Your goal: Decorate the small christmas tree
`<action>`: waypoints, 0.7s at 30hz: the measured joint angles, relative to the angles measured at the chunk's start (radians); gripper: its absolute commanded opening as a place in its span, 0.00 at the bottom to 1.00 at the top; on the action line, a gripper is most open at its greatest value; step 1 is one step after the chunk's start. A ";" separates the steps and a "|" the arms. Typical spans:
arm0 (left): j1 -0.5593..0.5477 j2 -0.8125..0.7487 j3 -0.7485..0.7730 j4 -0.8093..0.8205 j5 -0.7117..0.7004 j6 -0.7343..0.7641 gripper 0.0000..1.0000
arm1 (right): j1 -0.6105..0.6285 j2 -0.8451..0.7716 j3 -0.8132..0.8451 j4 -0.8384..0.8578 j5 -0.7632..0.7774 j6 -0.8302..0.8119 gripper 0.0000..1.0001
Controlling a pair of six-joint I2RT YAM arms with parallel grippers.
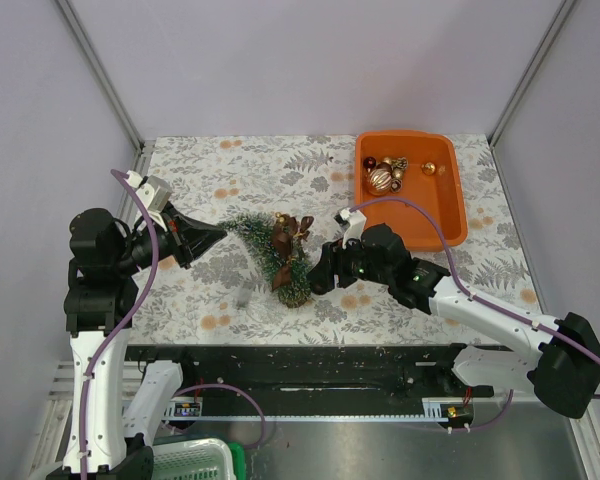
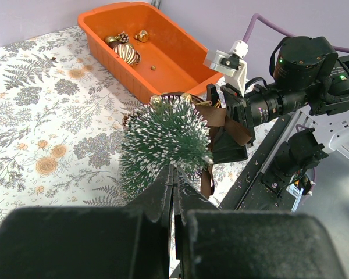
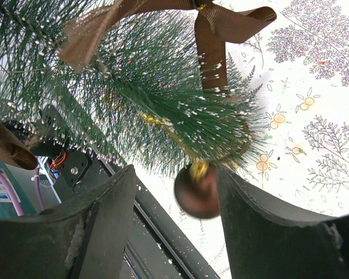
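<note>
The small christmas tree lies tilted over the tablecloth, tip to the left, with a brown ribbon bow on it. My left gripper is shut on the tree's tip; in the left wrist view the closed fingers pinch the frosted bristles of the tree. My right gripper is open at the tree's wide end. In the right wrist view a dark brown ball ornament with a gold cap hangs from the tree, between the fingers and against the right one.
An orange tray at the back right holds several ornaments, including a gold striped ball and a pinecone; it also shows in the left wrist view. A black rail runs along the near table edge. A green basket sits below left.
</note>
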 measured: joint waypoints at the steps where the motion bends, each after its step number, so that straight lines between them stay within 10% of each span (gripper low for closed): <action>1: 0.000 0.000 0.000 0.000 0.000 0.000 0.00 | 0.000 0.000 0.000 0.000 0.000 0.000 0.66; 21: 0.000 0.000 0.000 0.003 0.000 0.000 0.00 | -0.010 -0.069 0.177 -0.217 0.194 -0.090 0.82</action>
